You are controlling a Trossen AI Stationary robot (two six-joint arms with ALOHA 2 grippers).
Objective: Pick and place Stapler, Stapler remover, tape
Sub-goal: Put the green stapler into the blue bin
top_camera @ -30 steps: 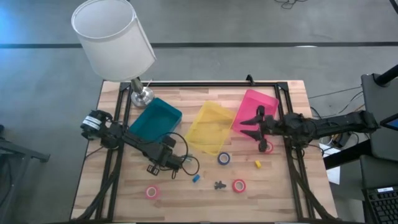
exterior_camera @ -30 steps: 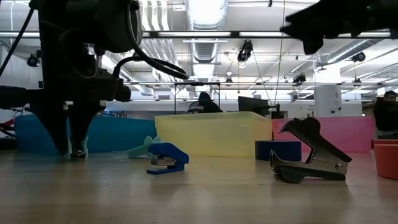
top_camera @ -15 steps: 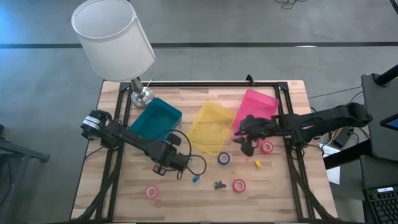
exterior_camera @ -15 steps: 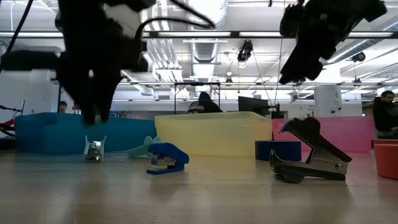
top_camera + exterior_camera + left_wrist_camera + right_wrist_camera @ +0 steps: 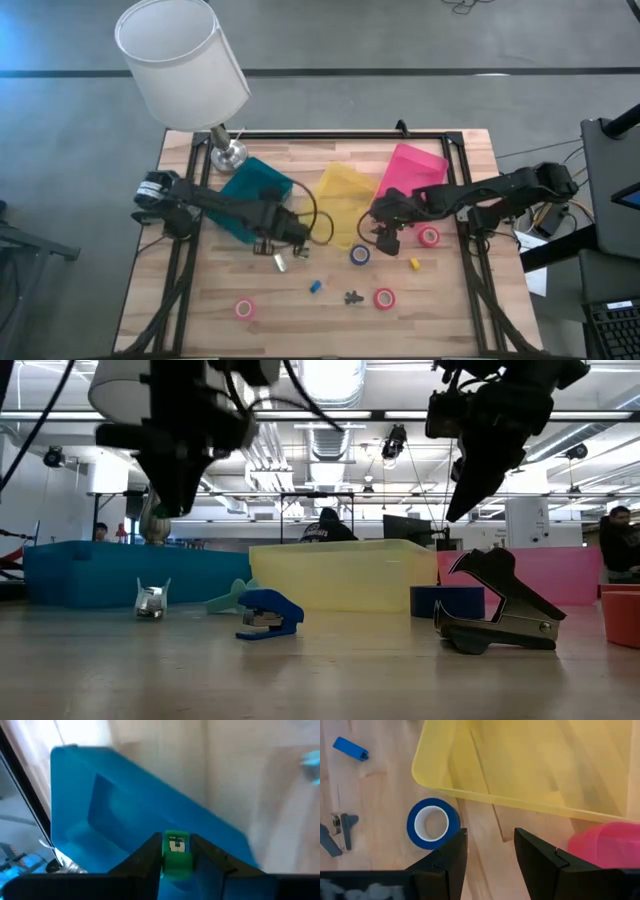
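Observation:
My left gripper [image 5: 272, 243] [image 5: 153, 528] hangs over the table near the teal bin's [image 5: 255, 190] near corner, shut on a small green stapler [image 5: 176, 852]. My right gripper [image 5: 385, 238] [image 5: 490, 837] is open in the air, above and just to the right of the blue-purple tape roll [image 5: 359, 254] [image 5: 432, 822], which lies flat. A small blue stapler [image 5: 314, 286] [image 5: 268, 613], the dark staple remover [image 5: 352, 297] [image 5: 495, 605], the red tape [image 5: 384, 298] and the pink tape [image 5: 244, 308] lie on the wood nearer the front edge. My left gripper pinches the green stapler between its two fingers, one on each long side [image 5: 165, 855], coming from above and pointing down. The stapler is lifted clear of the table and sticks out past the fingertips [image 5: 150, 852].
The yellow bin [image 5: 340, 200] and the pink bin [image 5: 410, 170] stand beside the teal one along the far half. A small silver thing [image 5: 281, 263] [image 5: 150, 600] lies below my left gripper. Another pink ring [image 5: 430, 236], a yellow piece [image 5: 414, 264] and a lamp [image 5: 228, 152] are also there.
My left gripper has risen from the table top with the green stapler and moved toward the far edge and the teal bin, leaving the small silver thing on the wood. My right gripper has moved toward the table's left, from the pink ring toward the blue-purple roll.

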